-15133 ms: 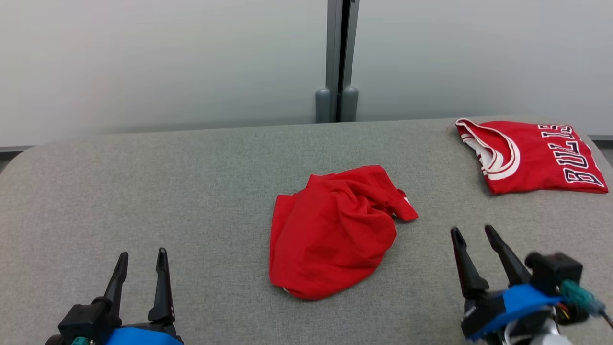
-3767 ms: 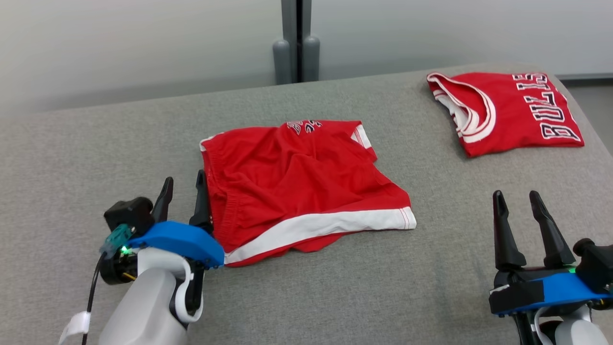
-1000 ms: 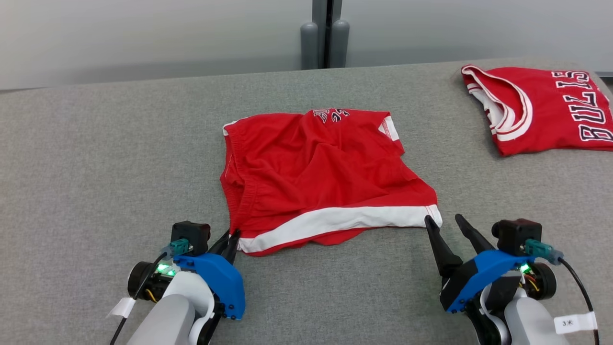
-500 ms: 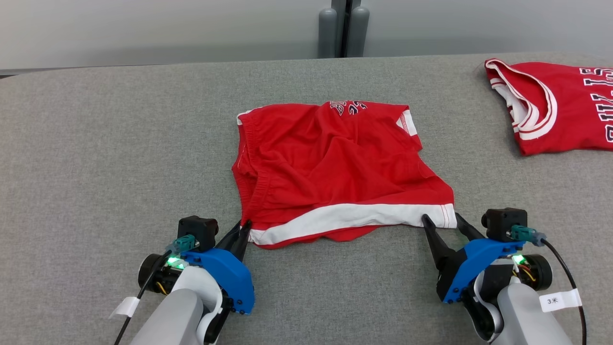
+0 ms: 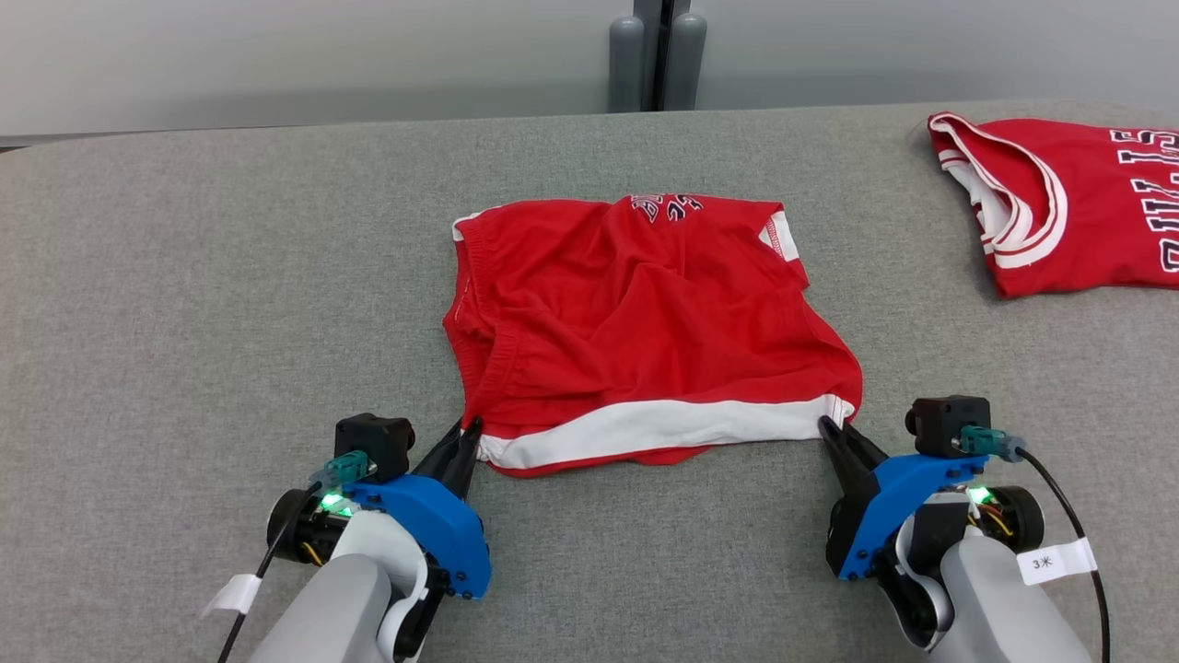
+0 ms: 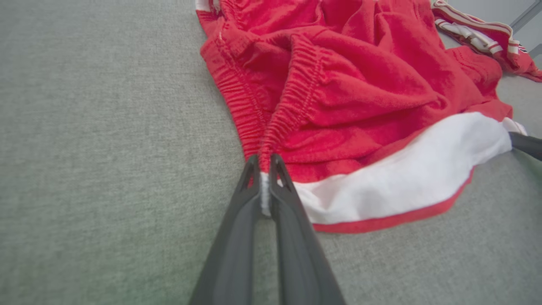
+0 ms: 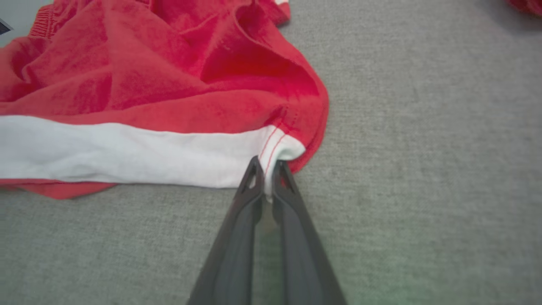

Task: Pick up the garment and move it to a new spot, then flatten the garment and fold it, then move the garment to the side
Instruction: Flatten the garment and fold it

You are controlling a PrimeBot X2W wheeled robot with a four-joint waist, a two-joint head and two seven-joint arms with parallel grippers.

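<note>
The garment (image 5: 645, 322) is a pair of red shorts with a white band along its near edge, lying rumpled on the grey surface. My left gripper (image 5: 467, 431) is shut on its near left corner, where the elastic waistband (image 6: 292, 106) meets the white band (image 6: 402, 178). My right gripper (image 5: 834, 428) is shut on the near right corner, pinching the white hem (image 7: 275, 146). In each wrist view, cloth sits between the closed tips of the left gripper (image 6: 264, 163) and right gripper (image 7: 266, 167). The right gripper's dark finger (image 6: 525, 144) shows at the right edge of the left wrist view.
A folded red jersey (image 5: 1068, 203) with white trim and dark lettering lies at the back right of the grey padded table (image 5: 230, 276). A grey post (image 5: 656, 55) stands against the pale wall behind the table.
My right gripper has closed on the garment's near right corner, which has drawn slightly inward. The left gripper stays shut on the left corner. The camera shifted a little.
</note>
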